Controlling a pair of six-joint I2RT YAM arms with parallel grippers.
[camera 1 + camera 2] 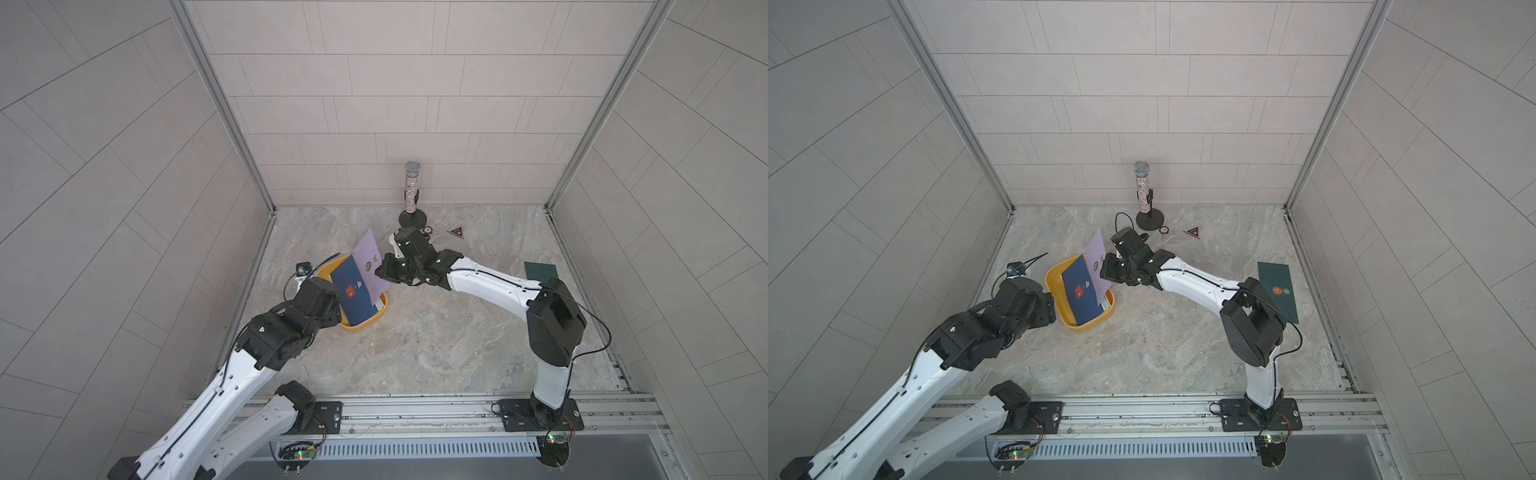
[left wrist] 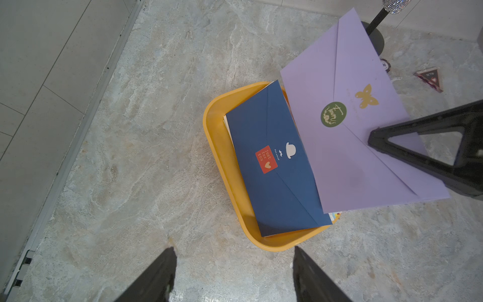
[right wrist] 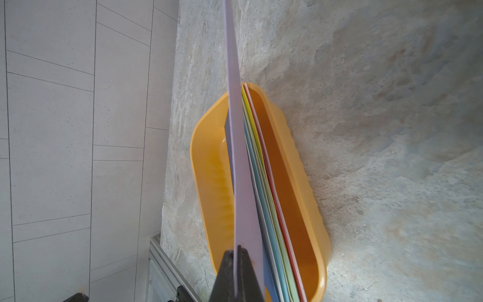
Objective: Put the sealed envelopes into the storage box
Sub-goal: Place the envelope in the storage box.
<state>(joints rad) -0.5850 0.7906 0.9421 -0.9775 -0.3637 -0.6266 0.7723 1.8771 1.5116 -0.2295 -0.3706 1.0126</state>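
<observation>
My right gripper point(image 3: 238, 255) is clamped tight on one edge of the lilac envelope point(image 2: 366, 130); the envelope hangs steeply tilted over the 3 o'clock side of the storage box point(image 1: 357, 328), and its far end pokes out past the rim toward 1 o'clock. The box sits at about 9 o'clock on the table, close to the wall. My left gripper point(image 2: 235, 274) hangs at the box's 7 o'clock corner, jaws wide apart and holding nothing; so nothing braces the box.

Inside, the dark blue envelope point(image 2: 274, 170) lies slanted on a stack of coloured envelopes point(image 3: 264, 209); I judge the box too short for any of them to lie flat. I cannot tell whether the lilac's lower edge touches the blue one.

What worries me:
- If I let go at this tilt, the lilac could tip outward over the low rim toward 3 o'clock rather than fall onto the stack.
- If I push it lower, its edge could slip under the blue envelope and lever it out.
- Any sideways pressure could slide the light box.
- The microphone stand point(image 1: 412, 187) at 12 o'clock is just beyond my right wrist; a careless pull-back could knock it.
- The dark green envelope point(image 1: 1279, 291) lies at 3 o'clock, not yet boxed, right behind my right elbow; a swing could sweep it against the wall.
</observation>
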